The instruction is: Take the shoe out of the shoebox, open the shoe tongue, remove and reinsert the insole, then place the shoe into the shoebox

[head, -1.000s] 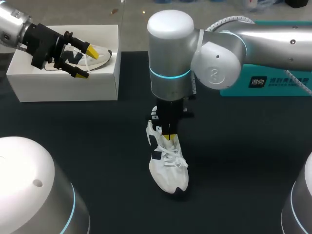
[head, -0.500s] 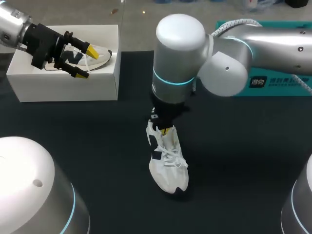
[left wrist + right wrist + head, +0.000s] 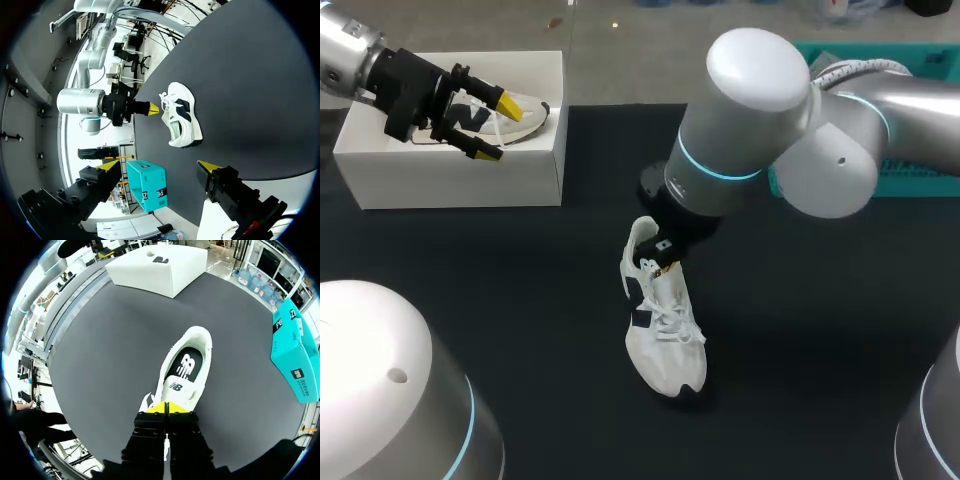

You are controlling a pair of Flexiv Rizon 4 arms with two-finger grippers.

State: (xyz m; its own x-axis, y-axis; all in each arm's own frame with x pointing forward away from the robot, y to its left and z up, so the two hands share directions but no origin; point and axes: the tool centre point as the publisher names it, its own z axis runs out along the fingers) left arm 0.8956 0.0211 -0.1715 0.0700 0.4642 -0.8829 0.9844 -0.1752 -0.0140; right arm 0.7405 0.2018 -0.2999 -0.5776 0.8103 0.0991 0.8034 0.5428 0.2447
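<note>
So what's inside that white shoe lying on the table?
A dark insole with white print lies in the shoe, showing through its opening. Toward the toe it is hidden under the tongue, which the fingers of the right gripper pinch.

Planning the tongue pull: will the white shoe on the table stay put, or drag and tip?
The shoe looks light and sits low on its sole, so it would likely drag on the smooth table rather than tip. Its thin tongue probably flexes first.
</note>
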